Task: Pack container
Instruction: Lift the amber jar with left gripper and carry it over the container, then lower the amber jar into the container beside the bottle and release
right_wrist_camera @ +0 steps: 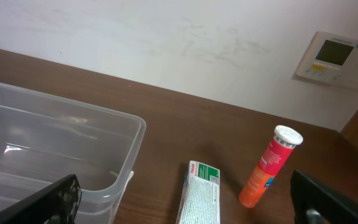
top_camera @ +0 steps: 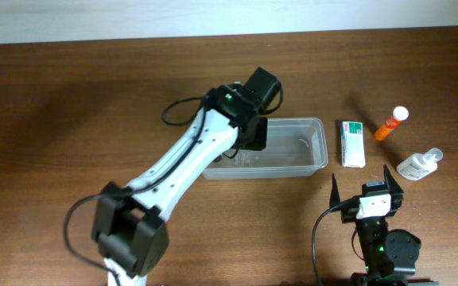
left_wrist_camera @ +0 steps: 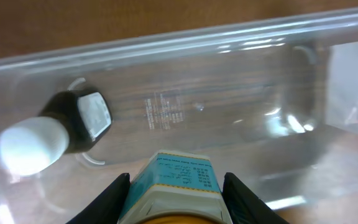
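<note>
Overhead view: clear, shallow, rectangular plastic container [top_camera: 296, 151] at centre of frame on the brown wooden bench [top_camera: 70, 103], long side running across the picture; white left arm [top_camera: 181, 159] reaching over its left end.
Left fingers [left_wrist_camera: 107, 202]: clenched on a white bottle with a teal label and an orange cap at bottom centre of the left wrist view, held above the container floor.
Inside: dark bottle with a white cap [left_wrist_camera: 55, 130], standing upright at the left of that view.
Right fingers [right_wrist_camera: 51, 199]: released, spread wide at the lower corners of the right wrist view, nothing between.
Outside: green-and-white carton [top_camera: 352, 143] just right of the container; orange tube with a white cap [top_camera: 391, 124] and small white bottle with a clear top [top_camera: 420, 164] further right.
Step in hand: probably setting the teal-labelled white bottle down inside.
Doing it well: lower over the bare floor right of the dark bottle, apart from it; keep off the near wall and rim; let go only once close to the floor, to avoid a tumble onto the bottle; lift straight up afterwards so as not to drag the light container.
</note>
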Available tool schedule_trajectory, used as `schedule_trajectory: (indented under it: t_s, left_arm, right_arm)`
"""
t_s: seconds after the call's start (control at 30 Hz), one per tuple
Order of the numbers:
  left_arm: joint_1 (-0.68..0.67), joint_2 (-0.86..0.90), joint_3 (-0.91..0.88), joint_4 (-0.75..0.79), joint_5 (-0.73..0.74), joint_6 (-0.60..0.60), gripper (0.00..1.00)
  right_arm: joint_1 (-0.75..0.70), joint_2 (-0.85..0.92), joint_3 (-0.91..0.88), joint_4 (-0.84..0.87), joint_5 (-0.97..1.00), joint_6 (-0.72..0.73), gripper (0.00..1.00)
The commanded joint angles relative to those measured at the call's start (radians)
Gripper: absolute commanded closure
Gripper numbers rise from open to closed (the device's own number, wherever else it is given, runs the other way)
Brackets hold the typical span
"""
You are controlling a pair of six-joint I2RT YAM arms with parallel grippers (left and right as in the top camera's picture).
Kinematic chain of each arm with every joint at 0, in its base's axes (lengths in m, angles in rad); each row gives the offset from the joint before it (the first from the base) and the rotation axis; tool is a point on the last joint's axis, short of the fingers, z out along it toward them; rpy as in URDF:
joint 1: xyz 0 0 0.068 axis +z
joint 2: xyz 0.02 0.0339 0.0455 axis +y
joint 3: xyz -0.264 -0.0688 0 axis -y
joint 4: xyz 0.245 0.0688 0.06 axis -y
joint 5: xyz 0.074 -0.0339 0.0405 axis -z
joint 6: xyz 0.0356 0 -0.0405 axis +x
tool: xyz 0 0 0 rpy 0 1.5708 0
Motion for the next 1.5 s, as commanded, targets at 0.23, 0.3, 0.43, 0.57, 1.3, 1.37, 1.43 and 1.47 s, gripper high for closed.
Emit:
schedule_trajectory:
  t_s: [0.23,0.3,0.43,0.57,1.3,1.37,1.43,1.47]
  left_arm:
    - [0.000,0.142,-0.001,0.076,-0.002,-0.032,0.61]
    - [0.001,0.159,-0.001,0.089,-0.008,-0.032,0.60]
    - [0.002,0.187,-0.001,0.110,-0.009,-0.032,0.61]
    - [0.002,0.205,-0.001,0.121,-0.053,-0.033,0.61]
    - [-0.005,0.231,-0.001,0.133,-0.068,-0.065,0.60]
    - [-0.005,0.239,-0.001,0.133,-0.069,-0.074,0.60]
    - [-0.005,0.249,-0.001,0.137,-0.069,-0.074,0.60]
    - [-0.005,0.254,-0.001,0.138,-0.069,-0.074,0.60]
  right_arm:
    - [-0.006,-0.009,-0.007,-0.001,-0.015,-0.004,0.02]
    - [-0.006,-0.009,-0.007,-0.001,-0.015,-0.004,0.02]
    - [-0.006,-0.009,-0.007,-0.001,-0.015,-0.004,0.02]
    - [-0.006,-0.009,-0.007,-0.001,-0.015,-0.004,0.02]
    - [-0.005,-0.009,-0.007,-0.001,-0.015,-0.004,0.02]
    - [-0.005,-0.009,-0.007,-0.001,-0.015,-0.004,0.02]
    - [-0.005,-0.009,-0.007,-0.001,-0.015,-0.004,0.02]
    - [-0.005,-0.009,-0.007,-0.001,-0.015,-0.004,0.02]
